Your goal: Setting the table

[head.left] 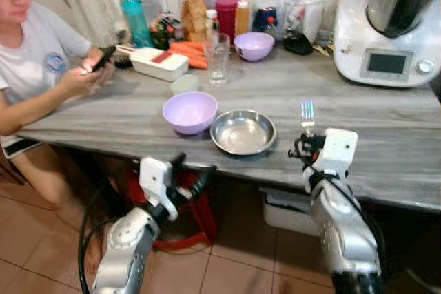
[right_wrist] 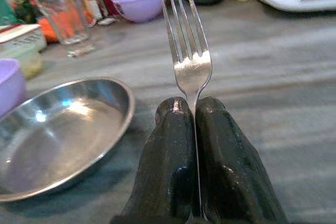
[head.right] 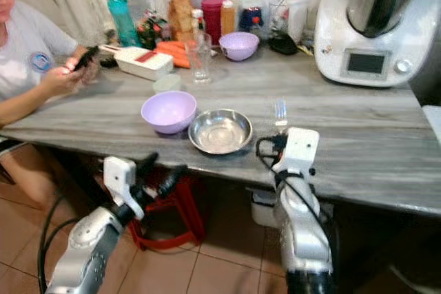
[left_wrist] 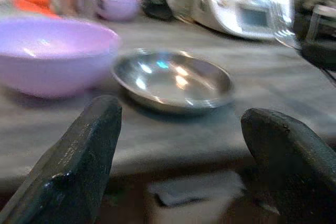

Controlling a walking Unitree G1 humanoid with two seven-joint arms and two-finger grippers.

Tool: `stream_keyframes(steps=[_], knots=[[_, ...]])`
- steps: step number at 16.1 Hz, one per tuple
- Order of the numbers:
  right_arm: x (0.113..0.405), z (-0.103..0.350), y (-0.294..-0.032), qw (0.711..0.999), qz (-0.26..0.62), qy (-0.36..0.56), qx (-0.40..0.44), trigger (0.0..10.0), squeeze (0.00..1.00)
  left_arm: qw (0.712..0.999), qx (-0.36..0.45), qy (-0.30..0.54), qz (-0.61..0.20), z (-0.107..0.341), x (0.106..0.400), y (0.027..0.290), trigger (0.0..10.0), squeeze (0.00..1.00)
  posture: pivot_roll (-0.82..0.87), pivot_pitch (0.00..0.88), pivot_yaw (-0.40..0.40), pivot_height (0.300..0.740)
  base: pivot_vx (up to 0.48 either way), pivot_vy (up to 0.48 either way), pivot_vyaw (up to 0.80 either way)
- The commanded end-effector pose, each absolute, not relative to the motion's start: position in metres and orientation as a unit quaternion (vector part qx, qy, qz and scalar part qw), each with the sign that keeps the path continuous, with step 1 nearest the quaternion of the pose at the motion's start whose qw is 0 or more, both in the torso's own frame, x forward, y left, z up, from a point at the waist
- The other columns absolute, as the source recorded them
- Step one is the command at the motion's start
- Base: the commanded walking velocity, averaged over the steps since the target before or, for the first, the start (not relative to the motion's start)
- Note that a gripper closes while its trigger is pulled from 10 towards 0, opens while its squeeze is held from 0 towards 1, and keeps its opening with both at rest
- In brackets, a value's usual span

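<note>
A steel plate point(head.left: 242, 131) lies near the front edge of the grey table point(head.left: 386, 142), with a lilac bowl point(head.left: 189, 111) to its left. My right gripper point(head.left: 303, 141) is shut on a silver fork point(right_wrist: 188, 59), tines pointing away over the table, just right of the plate. My left gripper point(head.left: 195, 170) stands open at the table's front edge, in front of the bowl and plate, holding nothing. A drinking glass point(head.left: 216, 58) and a second lilac bowl point(head.left: 254, 45) stand farther back.
A person point(head.left: 34, 67) sits at the table's left end holding a phone. A white kitchen machine point(head.left: 389, 25) stands at the back right. Jars, bottles, carrots and a white box point(head.left: 159, 63) crowd the back. A red stool point(head.left: 182, 211) stands under the table.
</note>
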State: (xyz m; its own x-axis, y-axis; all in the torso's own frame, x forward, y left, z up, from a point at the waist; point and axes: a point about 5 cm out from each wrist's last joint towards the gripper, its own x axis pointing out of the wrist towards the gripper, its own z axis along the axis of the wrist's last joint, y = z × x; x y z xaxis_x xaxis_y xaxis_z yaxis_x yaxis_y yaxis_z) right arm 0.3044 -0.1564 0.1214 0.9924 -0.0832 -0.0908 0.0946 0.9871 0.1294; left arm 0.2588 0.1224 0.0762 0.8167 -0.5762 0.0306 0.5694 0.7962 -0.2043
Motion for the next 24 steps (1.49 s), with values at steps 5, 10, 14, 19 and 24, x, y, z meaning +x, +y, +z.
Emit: stream_keyframes(steps=[5, 10, 14, 19, 24], knots=[[0.329, 0.129, -0.167, 0.993, -0.07, 0.057, 0.079, 10.0, 0.0, 0.935, -0.106, 0.023, -0.339, 0.08, 0.246, 0.117, 10.0, 0.0, -0.08, 0.076, 0.075, 0.74, 0.0, 0.0, 0.0], [0.351, 0.135, -0.158, 0.989, -0.075, 0.066, 0.111, 10.0, 0.0, 0.923, -0.095, 0.03, -0.373, 0.085, 0.235, 0.12, 10.0, 0.0, -0.05, 0.129, 0.095, 0.74, 0.0, 0.0, 0.0], [0.363, 0.131, -0.146, 0.983, -0.079, 0.083, 0.145, 10.0, 0.0, 0.914, -0.087, 0.036, -0.394, 0.089, 0.231, 0.12, 10.0, 0.0, -0.03, 0.141, 0.11, 0.74, 0.0, 0.0, 0.0], [0.37, 0.122, -0.135, 0.974, -0.089, 0.102, 0.179, 10.0, 0.0, 0.911, -0.081, 0.04, -0.403, 0.092, 0.228, 0.119, 10.0, 0.0, -0.01, 0.131, 0.109, 0.74, 0.0, 0.0, 0.0], [0.374, 0.119, -0.126, 0.972, -0.085, 0.109, 0.189, 10.0, 0.0, 0.91, -0.08, 0.042, -0.405, 0.091, 0.228, 0.118, 10.0, 0.0, -0.01, 0.126, 0.103, 0.74, 0.0, 0.0, 0.0]])
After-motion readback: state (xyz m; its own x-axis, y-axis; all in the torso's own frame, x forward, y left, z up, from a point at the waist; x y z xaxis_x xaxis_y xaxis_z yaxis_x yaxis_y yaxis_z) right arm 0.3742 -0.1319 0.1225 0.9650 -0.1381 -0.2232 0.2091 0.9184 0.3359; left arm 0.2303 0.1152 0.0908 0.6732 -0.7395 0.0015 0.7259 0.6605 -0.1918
